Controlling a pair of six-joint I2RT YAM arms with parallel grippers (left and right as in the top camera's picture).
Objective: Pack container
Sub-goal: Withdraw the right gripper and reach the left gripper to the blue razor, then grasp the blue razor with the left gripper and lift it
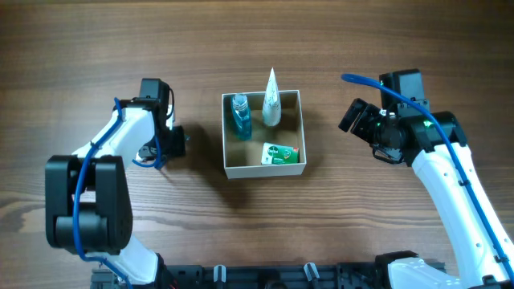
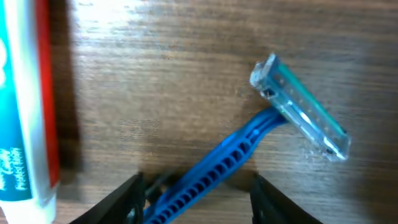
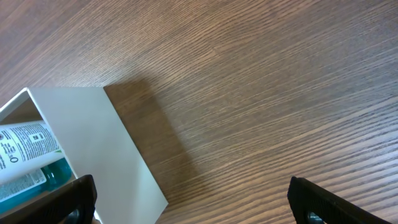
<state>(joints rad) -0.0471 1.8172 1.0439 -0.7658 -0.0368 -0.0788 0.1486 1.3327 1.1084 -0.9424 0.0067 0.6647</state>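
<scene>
The container [image 1: 227, 136], a square white-walled box with a tan inside, stands mid-table and holds a blue bottle [image 1: 240, 116], a white tube [image 1: 271, 100] and a green packet [image 1: 280, 153]. Left of it, my left gripper [image 1: 173, 143] is low over the table. In the left wrist view a blue razor [image 2: 236, 149] with a clear head lies slantwise on the wood. Its handle lies loosely between the fingers of the left gripper [image 2: 196, 199]. My right gripper [image 1: 361, 120] hovers open to the right of the container, with nothing between its fingers [image 3: 68, 202]. The container's white wall [image 3: 93, 137] is at the left of that view.
A white, teal and red toothpaste tube [image 2: 25, 99] lies on the table just left of the razor. Bare wood grain [image 3: 267, 93] stretches right of the container.
</scene>
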